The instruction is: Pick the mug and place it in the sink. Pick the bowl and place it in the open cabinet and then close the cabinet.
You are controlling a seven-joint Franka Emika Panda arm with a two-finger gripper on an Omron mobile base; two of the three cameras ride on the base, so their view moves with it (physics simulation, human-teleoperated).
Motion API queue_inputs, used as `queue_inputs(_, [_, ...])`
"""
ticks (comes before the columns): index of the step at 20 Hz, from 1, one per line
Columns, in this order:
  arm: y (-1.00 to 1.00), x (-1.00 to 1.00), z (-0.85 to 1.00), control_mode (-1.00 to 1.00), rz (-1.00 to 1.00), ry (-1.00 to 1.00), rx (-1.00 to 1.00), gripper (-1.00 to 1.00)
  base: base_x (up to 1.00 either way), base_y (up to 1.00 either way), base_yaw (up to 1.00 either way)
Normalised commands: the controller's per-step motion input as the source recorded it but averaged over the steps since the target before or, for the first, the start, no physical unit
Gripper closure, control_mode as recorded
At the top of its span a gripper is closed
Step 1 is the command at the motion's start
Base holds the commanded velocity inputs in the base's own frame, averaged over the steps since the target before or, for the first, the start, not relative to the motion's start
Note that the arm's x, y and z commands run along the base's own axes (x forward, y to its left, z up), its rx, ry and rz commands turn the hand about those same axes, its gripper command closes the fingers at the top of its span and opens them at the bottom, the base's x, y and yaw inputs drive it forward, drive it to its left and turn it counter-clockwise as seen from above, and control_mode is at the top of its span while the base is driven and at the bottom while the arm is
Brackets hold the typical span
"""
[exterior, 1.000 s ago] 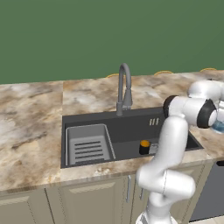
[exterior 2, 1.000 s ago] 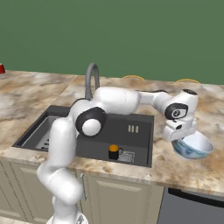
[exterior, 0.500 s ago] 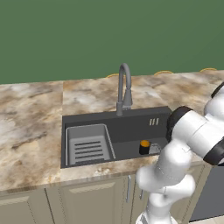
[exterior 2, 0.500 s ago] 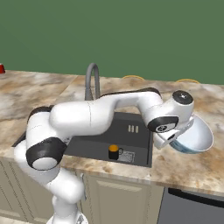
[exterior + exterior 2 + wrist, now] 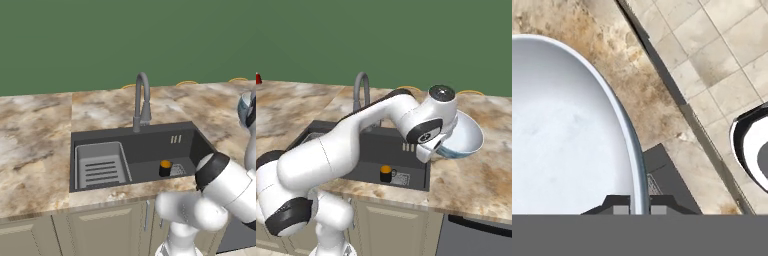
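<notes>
Now lifting the bowl [image 5: 463,136] off the counter [image 5: 481,175] right of the sink [image 5: 150,150] — gripper [image 5: 632,206] pinching its rim, higher than a second ago; mug [image 5: 386,173] already sitting in the basin — cabinet next.

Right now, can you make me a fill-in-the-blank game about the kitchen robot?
1. The mug stands inside the ____.
2. The gripper is shut on the rim of the ____.
3. The bowl is held up above the ____, not resting on it.
4. The faucet stands behind the sink and is coloured ____.

Missing words: sink; bowl; counter; grey
</notes>
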Motion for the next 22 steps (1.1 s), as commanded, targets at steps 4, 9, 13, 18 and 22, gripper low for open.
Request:
queue_inputs(4, [0.21,-0.14,0.73,-1.00,0.20,0.00,0.00,1.00,0.00,0.00,0.00])
queue_inputs(9, [0.58,-0.39,0.07,-1.00,0.07,-0.29,-0.09,1.00,0.00,0.00,0.00])
queue_inputs(13, [0.75,-0.39,0.00,-1.00,0.04,-0.42,-0.19,1.00,0.00,0.00,0.00])
queue_inputs(18, [0.78,-0.05,0.00,-1.00,0.05,-0.20,-0.19,1.00,0.00,0.00,0.00])
queue_inputs(22, [0.59,0.02,0.23,-1.00,0.07,0.15,-0.02,1.00,0.00,0.00,0.00])
